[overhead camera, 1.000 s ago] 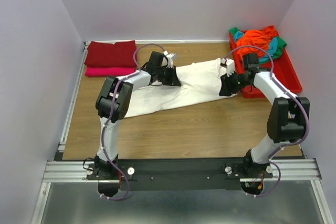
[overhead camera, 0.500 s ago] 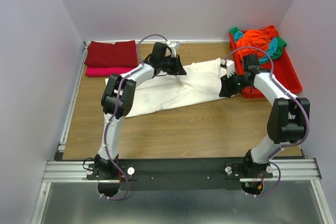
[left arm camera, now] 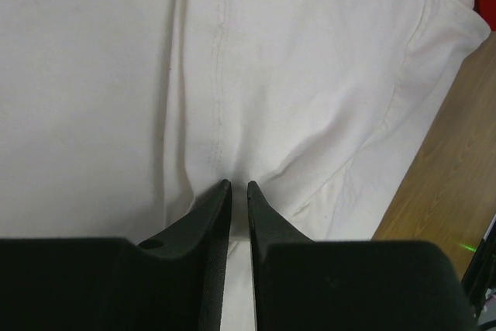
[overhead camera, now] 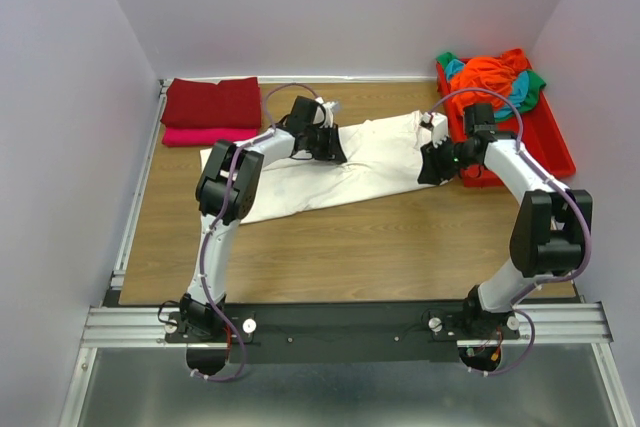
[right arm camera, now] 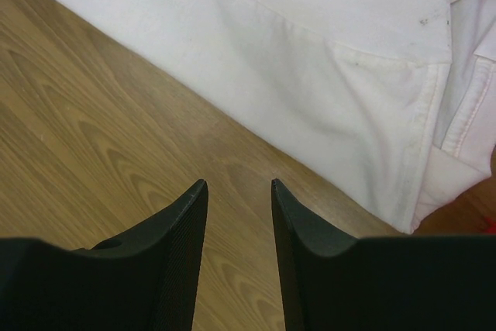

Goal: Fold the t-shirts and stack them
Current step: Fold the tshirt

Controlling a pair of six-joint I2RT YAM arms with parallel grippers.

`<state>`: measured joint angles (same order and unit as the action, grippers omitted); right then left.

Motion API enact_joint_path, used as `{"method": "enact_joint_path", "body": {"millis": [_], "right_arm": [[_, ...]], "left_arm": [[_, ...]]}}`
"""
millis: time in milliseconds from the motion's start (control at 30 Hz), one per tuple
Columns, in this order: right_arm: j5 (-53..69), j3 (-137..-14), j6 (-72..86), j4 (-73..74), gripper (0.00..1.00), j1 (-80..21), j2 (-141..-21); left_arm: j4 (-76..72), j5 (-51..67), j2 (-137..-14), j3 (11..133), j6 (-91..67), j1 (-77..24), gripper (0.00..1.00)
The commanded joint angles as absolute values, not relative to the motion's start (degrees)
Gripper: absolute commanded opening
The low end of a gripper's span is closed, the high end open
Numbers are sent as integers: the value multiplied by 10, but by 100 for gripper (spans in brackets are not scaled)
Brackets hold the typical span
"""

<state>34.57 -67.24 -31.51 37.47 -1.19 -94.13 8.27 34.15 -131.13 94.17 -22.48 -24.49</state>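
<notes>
The left pincer (left arm camera: 239, 184) pinches a pucker of the white shirt (left arm camera: 310, 75), the right pincer (right arm camera: 239, 182) hangs half open and empty beside its edge, so better lift slowly, keeping the fold straight.

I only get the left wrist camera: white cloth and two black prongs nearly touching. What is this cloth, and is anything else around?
Observer: It is a white shirt, stretched across a wooden table between the two arms.
Operator: Are there other shirts?
Observer: A folded dark red shirt lies on a pink shirt in the far left corner.
Operator: And the other arm?
Observer: The right gripper is open over bare wood, just beside the white shirt's edge.
</notes>
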Motion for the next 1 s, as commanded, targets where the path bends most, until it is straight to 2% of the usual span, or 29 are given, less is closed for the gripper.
{"method": "enact_joint_path", "body": {"millis": [0, 167, 200, 367, 467, 667, 800, 900, 933, 967], "right_arm": [[339, -662, -316, 368, 46, -14, -921], [338, -664, -322, 369, 45, -16, -927], [338, -667, -323, 370, 45, -17, -929], [325, -682, -355, 371, 46, -49, -934], [314, -706, -376, 370, 47, -73, -950], [241, -796, -359, 350, 50, -112, -1021], [177, -820, -374, 346, 47, -176, -1075], [137, -810, -393, 330, 46, -251, -1082], [133, -809, -405, 328, 46, -290, -1083], [134, -809, -411, 325, 47, -307, -1083]], "left_arm": [[110, 316, -1289, 930, -198, -246, 23], [112, 304, -1273, 934, -184, -243, 26], [107, 301, -1254, 938, -181, -238, 30], [109, 280, -1173, 966, -166, -219, 39], [127, 195, -1092, 966, -123, -214, 48], [86, -41, -872, 816, -11, -214, 54], [31, -176, -691, 645, 27, -212, 68], [11, -226, -571, 543, 30, -209, 75], [6, -254, -543, 521, 27, -208, 81], [5, -261, -515, 501, 25, -207, 81]]}}
